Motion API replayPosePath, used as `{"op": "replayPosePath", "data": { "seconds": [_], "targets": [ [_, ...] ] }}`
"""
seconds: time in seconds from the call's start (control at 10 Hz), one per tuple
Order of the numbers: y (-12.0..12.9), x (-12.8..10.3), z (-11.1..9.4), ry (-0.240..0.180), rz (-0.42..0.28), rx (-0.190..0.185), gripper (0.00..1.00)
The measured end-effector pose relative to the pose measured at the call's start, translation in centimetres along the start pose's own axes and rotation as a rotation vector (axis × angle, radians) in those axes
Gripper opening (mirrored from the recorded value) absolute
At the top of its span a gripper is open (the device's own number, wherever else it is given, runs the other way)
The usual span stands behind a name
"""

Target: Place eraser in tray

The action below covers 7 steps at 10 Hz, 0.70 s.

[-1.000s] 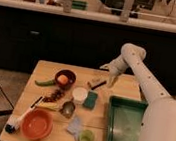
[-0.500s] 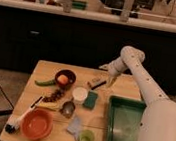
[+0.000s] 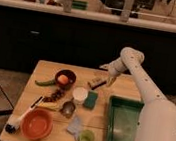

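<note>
At far edge of table (image 3: 41, 73), gripper (image 3: 111, 78) just beside eraser (image 3: 97, 81); eraser diagonal, toward table middle; grip open, empty; tray (image 3: 109, 134) nearer camera.

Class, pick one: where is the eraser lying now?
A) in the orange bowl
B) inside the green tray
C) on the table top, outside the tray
C: the eraser lies on the wooden table, with the end effector just beside it, apart from the tray.

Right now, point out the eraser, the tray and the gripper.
eraser (image 3: 96, 81): camera view, middle of its pale top.
tray (image 3: 122, 127): camera view, bare green floor.
gripper (image 3: 111, 80): camera view, its lower end, just right of the eraser.
</note>
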Motion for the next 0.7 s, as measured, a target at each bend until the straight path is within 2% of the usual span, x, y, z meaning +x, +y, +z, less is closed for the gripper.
{"op": "replayPosePath", "data": {
  "seconds": [0.7],
  "targets": [
    [0.0, 2.3, 2.4, -0.009, 0.035, -0.043, 0.80]
  ]
}}
